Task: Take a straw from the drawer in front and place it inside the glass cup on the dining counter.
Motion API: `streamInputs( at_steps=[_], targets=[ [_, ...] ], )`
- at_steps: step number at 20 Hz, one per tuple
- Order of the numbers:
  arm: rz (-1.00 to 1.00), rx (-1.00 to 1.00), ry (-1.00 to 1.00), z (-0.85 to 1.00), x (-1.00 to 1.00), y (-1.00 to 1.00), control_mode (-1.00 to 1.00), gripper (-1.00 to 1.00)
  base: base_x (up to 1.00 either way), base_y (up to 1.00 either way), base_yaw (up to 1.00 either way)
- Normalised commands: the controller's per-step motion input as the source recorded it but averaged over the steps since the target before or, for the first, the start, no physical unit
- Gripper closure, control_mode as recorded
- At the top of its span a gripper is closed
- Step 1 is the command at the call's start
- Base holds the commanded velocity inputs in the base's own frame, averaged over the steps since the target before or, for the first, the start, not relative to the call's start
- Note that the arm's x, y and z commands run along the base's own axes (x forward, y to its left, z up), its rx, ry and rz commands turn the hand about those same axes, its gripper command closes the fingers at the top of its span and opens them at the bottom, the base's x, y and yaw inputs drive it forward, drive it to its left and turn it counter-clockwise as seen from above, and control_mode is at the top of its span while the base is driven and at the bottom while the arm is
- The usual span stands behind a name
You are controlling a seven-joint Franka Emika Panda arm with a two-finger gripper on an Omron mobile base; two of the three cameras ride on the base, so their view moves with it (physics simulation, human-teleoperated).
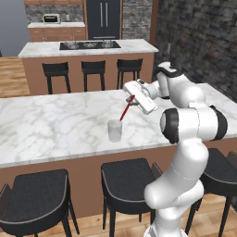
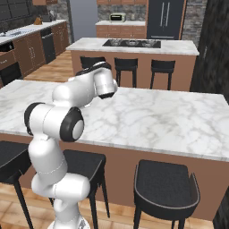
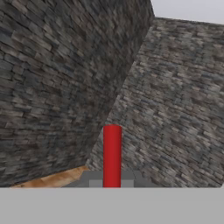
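I am holding the straw (image 1: 126, 109), a thin red stick, with my jaws pressed together on its upper end; it is slanting down and to the left from my gripper (image 1: 133, 98), and its lower end is reaching the rim of the glass cup (image 1: 115, 130). Whether the tip is already inside the cup or just over it I cannot tell. In the hand view the straw (image 3: 112, 155) is rising straight up from between my fingertips, with a dark stone wall (image 3: 65, 65) behind it.

The cup is standing upright on the white veined surface of the dining counter (image 1: 46, 125), near its front edge and roughly midway along it. My gripper is hanging above and just to the right of the cup.

Black stools (image 1: 39, 196) are standing along the near side of the surface, and three more (image 1: 92, 69) are standing between it and the far island (image 1: 88, 48), which is carrying a cooktop (image 1: 89, 45). In the right base view my arm is blocking the cup and the straw.
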Motion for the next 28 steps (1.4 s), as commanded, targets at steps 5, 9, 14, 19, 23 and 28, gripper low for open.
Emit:
streamInputs(
  at_steps=[5, 9, 14, 19, 23, 28],
  targets=[
    [0.00, 0.00, 0.02, -0.13, 0.00, 0.01, -1.00, 1.00, 0.00, 0.00, 0.00],
    [0.00, 0.00, 0.04, -0.13, 0.02, 0.00, -1.00, 1.00, 0.00, 0.00, 0.00],
    [0.00, 0.00, 0.03, -0.09, 0.17, 0.05, -1.00, 1.00, 0.00, 0.00, 0.00],
    [0.00, 0.00, 0.04, -0.10, 0.29, 0.10, -1.00, 1.00, 0.00, 0.00, 0.00],
    [0.00, 0.00, 0.04, -0.12, 0.30, 0.08, -1.00, 1.00, 0.00, 0.00, 0.00],
    [-0.01, 0.00, 0.03, -0.14, 0.19, 0.00, -1.00, 1.00, 0.00, 0.00, 0.00]
  ],
)
